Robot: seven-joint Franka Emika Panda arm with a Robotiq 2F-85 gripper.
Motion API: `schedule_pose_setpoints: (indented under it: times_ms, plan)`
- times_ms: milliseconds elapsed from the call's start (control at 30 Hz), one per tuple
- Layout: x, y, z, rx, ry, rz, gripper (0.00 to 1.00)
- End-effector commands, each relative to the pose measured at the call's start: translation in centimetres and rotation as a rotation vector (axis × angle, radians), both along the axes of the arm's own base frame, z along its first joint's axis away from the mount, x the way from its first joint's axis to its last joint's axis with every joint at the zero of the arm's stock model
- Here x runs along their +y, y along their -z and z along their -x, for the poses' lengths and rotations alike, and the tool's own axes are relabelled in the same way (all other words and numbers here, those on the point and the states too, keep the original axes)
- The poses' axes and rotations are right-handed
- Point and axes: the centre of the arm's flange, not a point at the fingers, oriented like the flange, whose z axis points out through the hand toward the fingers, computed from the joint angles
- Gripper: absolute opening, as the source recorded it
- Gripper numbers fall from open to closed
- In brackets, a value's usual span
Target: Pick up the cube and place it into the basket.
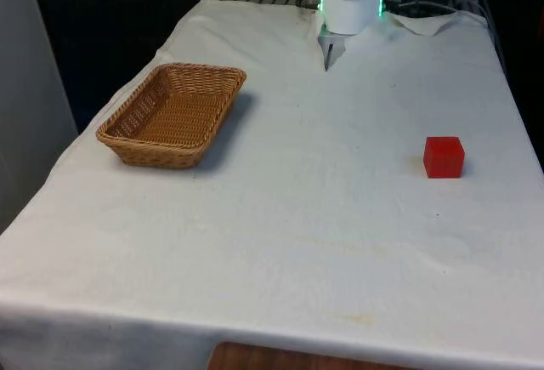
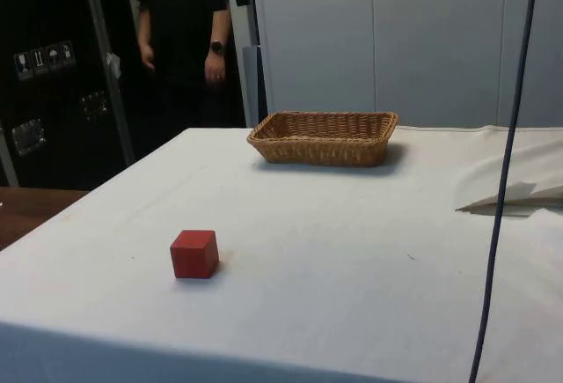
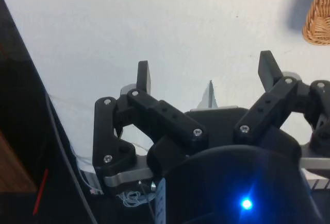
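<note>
One cube point(image 1: 444, 156) near cloth edge | basket point(image 1: 173, 114) well apart | jaws spread

The basket point(image 1: 172, 115) sits at the front view's left, the cube point(image 1: 444, 156) well apart at its right.

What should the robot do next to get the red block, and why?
Probably swing the end effector across to above the red cube. Its fingers are open and hold nothing, it hangs at the table's far end, and the cube sits alone on the cloth, far from the basket.
</note>
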Motion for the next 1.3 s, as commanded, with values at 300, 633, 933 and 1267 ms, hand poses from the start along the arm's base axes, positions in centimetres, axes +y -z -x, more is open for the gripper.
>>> schedule_pose_setpoints:
  times_ms: [300,633,933,1267]
  plan:
    - [2.3,0.3,0.1,-0.001,0.002,0.042,1.00]
    - [5.1,1.7,0.0,-0.003,-0.002,0.088,1.00]
    - [7.2,2.6,-0.4,-0.012,-0.005,0.116,1.00]
    - [9.2,4.3,-1.2,-0.022,-0.008,0.114,1.00]
